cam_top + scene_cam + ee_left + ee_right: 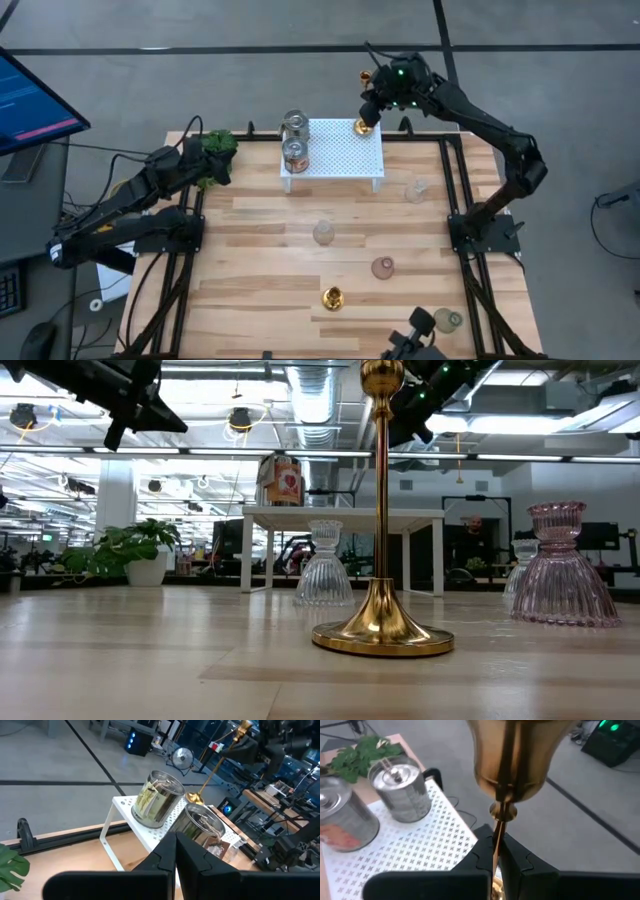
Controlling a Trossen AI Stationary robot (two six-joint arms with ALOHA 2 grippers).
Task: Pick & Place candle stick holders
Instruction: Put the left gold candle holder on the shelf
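Two dark, matte-black arms here, slim jointed links bolted to black frame bases at the table's edges, black cables trailing off the left arm, a green light glowing on the right arm just behind its jaws, and blocky, angular black fingers up front.

A pale wooden plank table is seen framed by black rails. On it are set a white perforated metal riser shelf, a tall gold candle stick holder, two clear glass vases, a pink glass vase and a leafy green plant.
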